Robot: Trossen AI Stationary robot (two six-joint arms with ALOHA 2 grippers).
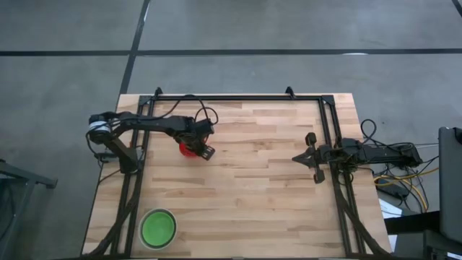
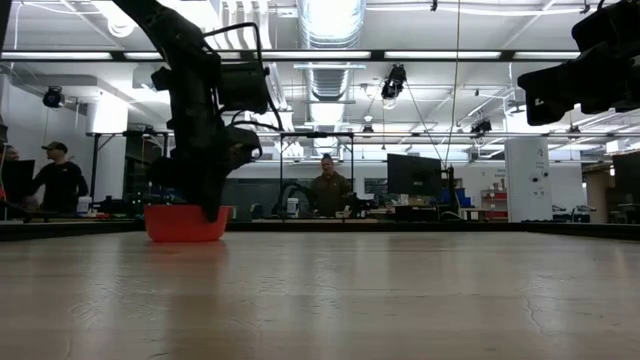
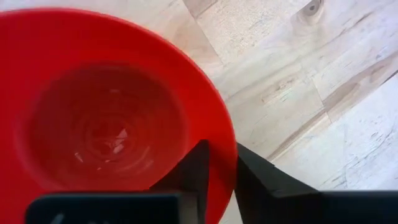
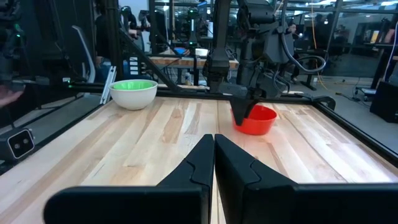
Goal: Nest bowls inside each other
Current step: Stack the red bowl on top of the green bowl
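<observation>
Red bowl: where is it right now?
In the high view the red bowl sits on the table's left half, toward the far edge, with the left gripper pinching its rim.

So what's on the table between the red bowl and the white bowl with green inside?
Only bare wood lies between the red bowl and the white bowl, seen in the high view.

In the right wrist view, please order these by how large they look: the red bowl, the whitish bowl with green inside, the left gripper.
1. left gripper
2. whitish bowl and red bowl look alike, so they go unranked.
</observation>
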